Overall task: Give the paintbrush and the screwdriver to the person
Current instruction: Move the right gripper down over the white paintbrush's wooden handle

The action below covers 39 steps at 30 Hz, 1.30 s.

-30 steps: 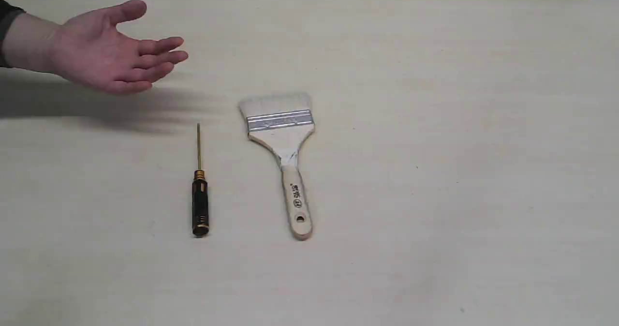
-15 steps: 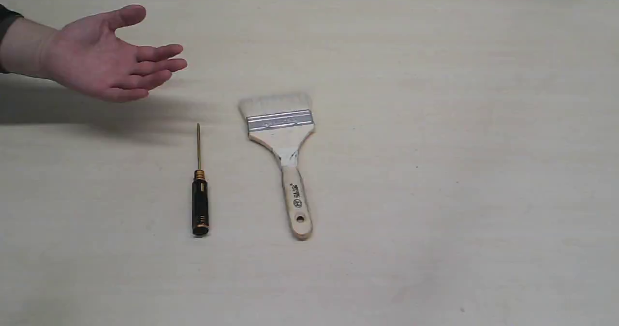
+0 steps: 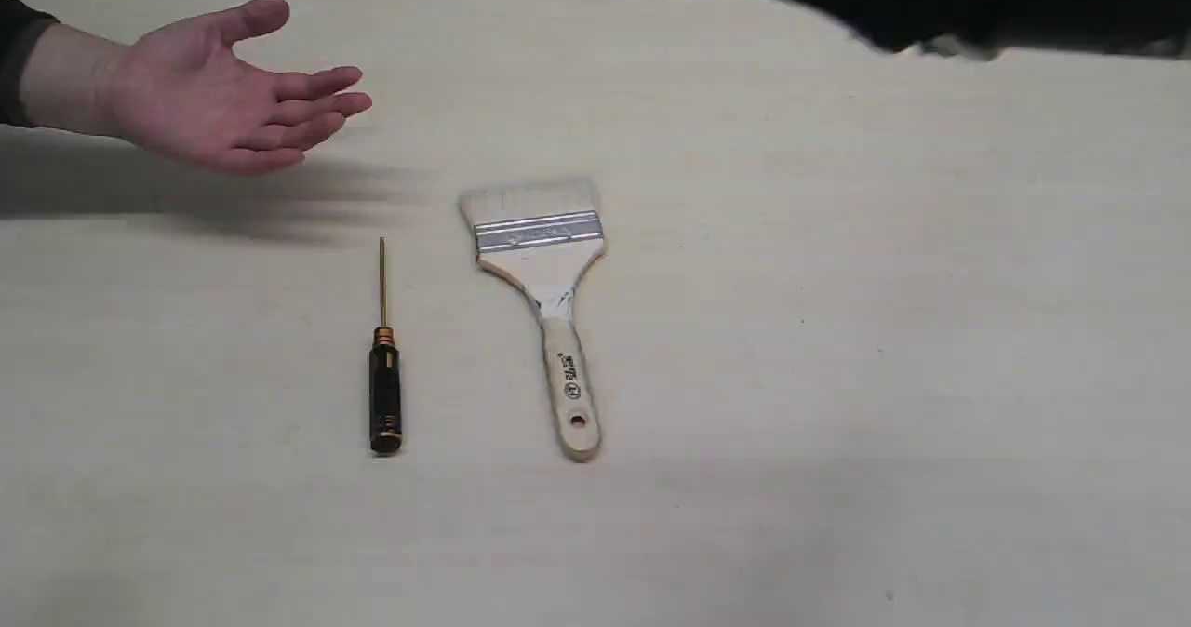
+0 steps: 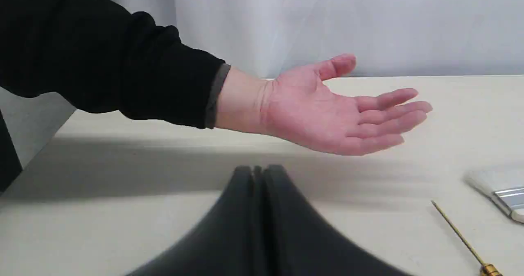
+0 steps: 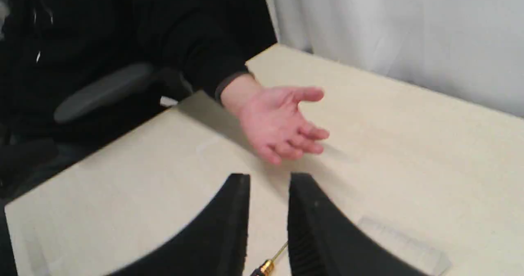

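The paintbrush (image 3: 549, 283) lies flat mid-table, pale bristles toward the far edge. Left of it, and parallel, lies the screwdriver (image 3: 384, 385), its gold shaft pointing away. The person's open hand (image 3: 214, 97) hovers palm up at the far left. My left gripper (image 4: 258, 171) is shut and empty, low over the table, short of the hand (image 4: 327, 112); the screwdriver's shaft (image 4: 458, 233) and the brush's bristles (image 4: 491, 182) lie off to one side. My right gripper (image 5: 268, 182) is open and empty, high above the table, facing the hand (image 5: 278, 120). The brush's ferrule (image 5: 401, 239) shows silver.
My right arm (image 3: 958, 4) shows as a dark blur at the far right corner of the beige table (image 3: 837, 376). The person's dark-clothed body and a grey chair armrest (image 5: 102, 89) sit past the table's left side. A white curtain (image 4: 327, 22) hangs behind.
A blurred black arm has come into the exterior view at the top right. The person's hand has risen slightly. The brush and the screwdriver have not moved.
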Each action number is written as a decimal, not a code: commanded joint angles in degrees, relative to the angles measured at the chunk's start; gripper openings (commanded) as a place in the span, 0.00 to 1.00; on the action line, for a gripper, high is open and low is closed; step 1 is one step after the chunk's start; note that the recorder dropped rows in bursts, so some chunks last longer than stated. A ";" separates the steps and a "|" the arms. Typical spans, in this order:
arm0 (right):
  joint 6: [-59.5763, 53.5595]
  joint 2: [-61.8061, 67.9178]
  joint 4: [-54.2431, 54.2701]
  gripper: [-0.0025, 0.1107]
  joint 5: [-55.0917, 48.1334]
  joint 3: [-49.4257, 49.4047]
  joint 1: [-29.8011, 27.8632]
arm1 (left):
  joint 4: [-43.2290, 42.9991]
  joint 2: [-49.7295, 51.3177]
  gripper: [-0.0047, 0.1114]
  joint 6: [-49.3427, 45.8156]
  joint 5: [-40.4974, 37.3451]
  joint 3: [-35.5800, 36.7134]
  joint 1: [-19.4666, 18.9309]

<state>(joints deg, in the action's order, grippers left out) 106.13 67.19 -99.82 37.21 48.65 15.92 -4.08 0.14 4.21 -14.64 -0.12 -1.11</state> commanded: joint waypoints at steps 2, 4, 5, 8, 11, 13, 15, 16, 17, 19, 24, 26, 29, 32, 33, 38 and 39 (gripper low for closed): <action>-2.27 9.80 -0.12 0.20 -19.04 0.10 13.17 | 0.23 -0.14 0.04 0.12 0.32 0.12 0.47; -1.80 13.92 -0.12 0.20 -26.67 0.10 17.66 | 0.23 -0.14 0.04 0.12 0.32 0.12 0.47; -1.80 16.10 -0.12 0.20 -30.12 0.10 19.70 | 0.23 -0.14 0.04 0.12 0.32 0.12 0.47; -1.53 21.63 -0.12 0.20 -35.50 0.36 23.93 | 0.23 -0.14 0.04 0.12 0.32 0.12 0.47; 0.68 25.93 -0.12 0.20 -35.52 1.56 25.60 | 0.23 -0.14 0.04 0.12 0.32 0.12 0.47; 1.25 27.94 -0.12 0.20 -33.80 2.88 25.61 | 0.11 -0.14 0.04 0.12 0.46 0.12 0.47; 2.33 29.32 -0.12 0.25 -33.46 4.05 25.61 | 0.01 -0.14 0.04 0.12 0.46 0.12 0.47; 2.64 29.61 -0.12 0.29 -33.46 4.69 25.61 | 0.03 -0.14 0.04 0.12 0.36 0.12 0.47; 2.73 29.67 -0.12 0.33 -33.64 5.08 25.61 | 0.03 -0.14 0.04 0.12 0.36 0.12 0.47; 2.90 29.67 -0.12 0.41 -34.04 5.64 25.61 | 0.03 -0.14 0.04 0.12 0.36 0.12 0.47; 2.68 29.30 -0.12 0.48 -34.04 6.37 25.61 | 0.03 -0.14 0.04 0.12 0.36 0.12 0.47; 2.37 29.30 -0.12 0.48 -34.04 6.65 25.61 | 0.03 -0.14 0.04 0.12 0.36 0.12 0.47; 2.06 29.30 -0.12 0.48 -34.06 7.98 25.61 | 0.03 -0.14 0.04 0.12 0.36 0.12 0.47; 2.61 29.30 -0.12 0.48 -34.06 9.96 25.61 | 0.03 -0.14 0.04 0.12 0.36 0.12 0.47; 2.61 29.30 -0.12 0.48 -34.06 10.94 25.61 | 0.03 -0.14 0.04 0.12 0.36 0.12 0.47; 3.97 29.30 -0.12 0.48 -34.06 14.70 25.61 | 0.03 -0.14 0.04 0.12 0.36 0.12 0.47; 3.97 29.30 -0.12 0.48 -34.06 15.31 25.61 | 0.03 -0.14 0.04 0.12 0.36 0.12 0.47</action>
<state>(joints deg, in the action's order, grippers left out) 109.82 96.88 -100.15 3.43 62.99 41.44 -4.08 0.14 4.21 -14.64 -0.12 -1.11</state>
